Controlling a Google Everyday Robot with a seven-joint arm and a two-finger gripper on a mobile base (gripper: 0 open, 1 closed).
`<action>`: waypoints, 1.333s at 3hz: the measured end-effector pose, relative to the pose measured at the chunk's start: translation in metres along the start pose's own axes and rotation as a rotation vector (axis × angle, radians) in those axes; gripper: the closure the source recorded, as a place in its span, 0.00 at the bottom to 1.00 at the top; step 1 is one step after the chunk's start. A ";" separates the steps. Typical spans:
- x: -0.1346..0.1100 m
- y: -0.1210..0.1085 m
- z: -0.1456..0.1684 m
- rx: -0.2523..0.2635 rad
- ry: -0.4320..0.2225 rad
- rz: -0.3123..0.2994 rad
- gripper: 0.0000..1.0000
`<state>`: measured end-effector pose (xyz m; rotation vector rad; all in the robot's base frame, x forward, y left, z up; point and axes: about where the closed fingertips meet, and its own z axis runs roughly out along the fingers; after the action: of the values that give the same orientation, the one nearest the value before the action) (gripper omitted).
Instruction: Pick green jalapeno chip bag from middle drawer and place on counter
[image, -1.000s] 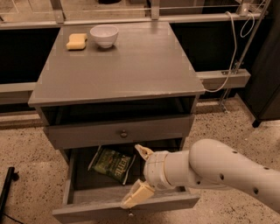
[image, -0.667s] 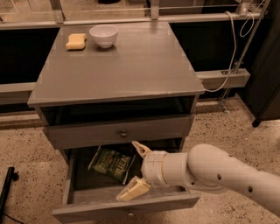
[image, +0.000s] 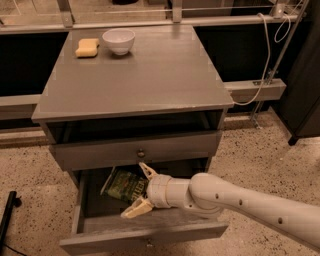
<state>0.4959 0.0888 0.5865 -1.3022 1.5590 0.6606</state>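
Note:
The green jalapeno chip bag (image: 122, 184) lies tilted on the floor of the open middle drawer (image: 145, 235), towards its back left. My gripper (image: 139, 191) is inside the drawer, open, its two pale fingers (image: 135, 208) spread just right of the bag, one by the bag's upper right corner and one below it. The white arm reaches in from the lower right and hides the right part of the drawer floor. The counter (image: 150, 75) is the grey cabinet top above.
A white bowl (image: 118, 40) and a yellow sponge (image: 87, 47) sit at the counter's back left. The shallower drawer front with a round knob (image: 141, 153) is closed just above the gripper. A white cable (image: 265, 60) hangs at the right. A dark pole (image: 7, 217) stands at the lower left.
My gripper has moved left and deeper into the drawer, closer to the chip bag. Its fingers stay spread. The bag has not moved.

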 end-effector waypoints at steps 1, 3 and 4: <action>0.067 0.007 0.035 -0.034 0.034 0.103 0.00; 0.122 -0.014 0.049 -0.005 0.037 0.279 0.00; 0.125 -0.036 0.059 -0.035 0.022 0.374 0.00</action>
<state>0.5538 0.0768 0.4559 -1.0521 1.8363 0.9110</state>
